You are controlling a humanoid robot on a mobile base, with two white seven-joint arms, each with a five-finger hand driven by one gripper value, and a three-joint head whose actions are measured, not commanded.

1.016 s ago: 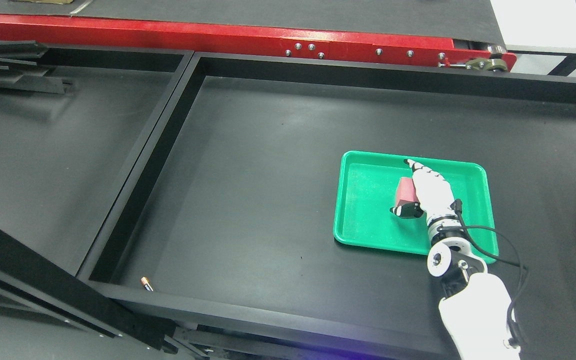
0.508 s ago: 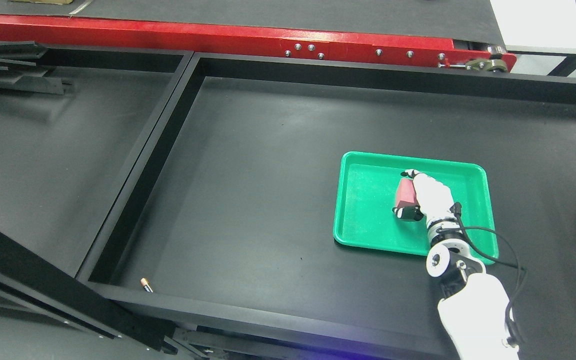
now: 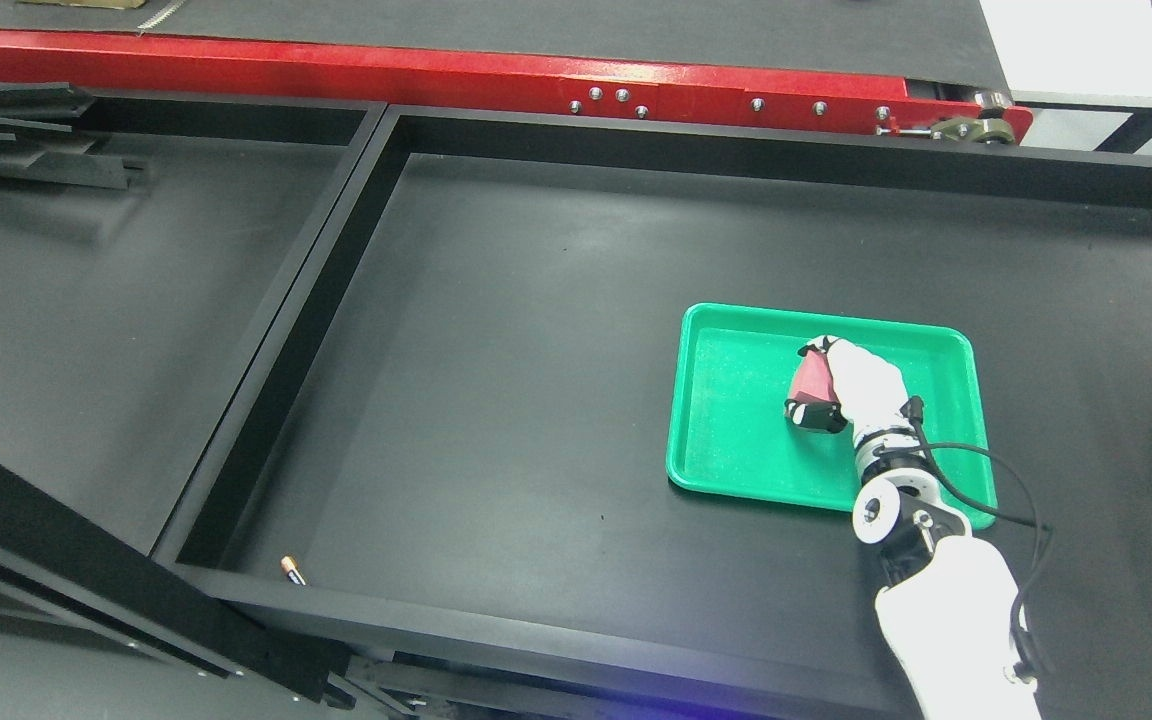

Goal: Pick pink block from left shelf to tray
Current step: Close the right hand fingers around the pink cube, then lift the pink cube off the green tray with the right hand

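Over on the far left, the left shelf bay point(image 3: 116, 300) is just bare black board with a few dark rails point(image 3: 26, 140) stacked in its back corner. A black divider wall point(image 3: 306, 300) separates it from the bigger bay point(image 3: 536, 330) next door, which is where I'm working. Along the back of both bays runs a red beam point(image 3: 416, 75) dotted with bolts. Down at the front-left corner of the big bay there's a tiny orange-ish stick thing point(image 3: 293, 570) lying on the floor, too small for me to say what it is.

Moving right, the green tray point(image 3: 736, 400) sits flat on the black surface, toward the right half of the bay. My right hand point(image 3: 841, 385) is over the middle of the tray, with my arm coming up from the lower right corner across the tray's near edge. The pink block point(image 3: 814, 378) is in my grip: fingers point(image 3: 816, 347) curl over its top end, thumb point(image 3: 811, 417) hooks under the bottom end, so the hand is clamped around it. The block looks more dark pink/red from this angle, and it's tilted a bit. I honestly can't tell if it's resting on the tray floor or held just above it. A black cable point(image 3: 976, 480) loops off my wrist to the right.
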